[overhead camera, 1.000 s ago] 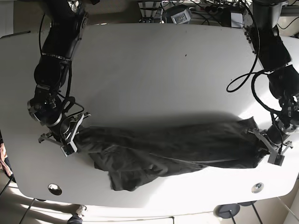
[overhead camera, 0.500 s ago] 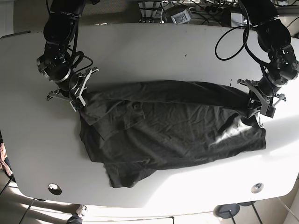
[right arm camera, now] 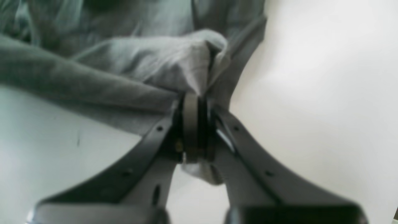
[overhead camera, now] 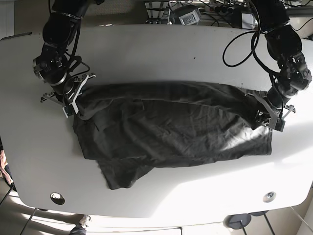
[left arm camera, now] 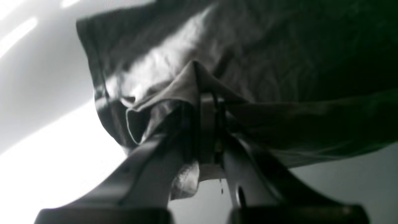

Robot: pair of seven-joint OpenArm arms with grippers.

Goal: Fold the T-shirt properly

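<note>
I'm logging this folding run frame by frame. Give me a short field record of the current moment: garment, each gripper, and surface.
garment: dark T-shirt, spread wide but wrinkled, one corner hanging toward the front edge
left gripper: shut on the T-shirt's edge, at the base view's right
right gripper: shut on the T-shirt's opposite edge, at the base view's left
surface: white table, shirt lying across its middle
fold status: no neat fold visible yet
</note>
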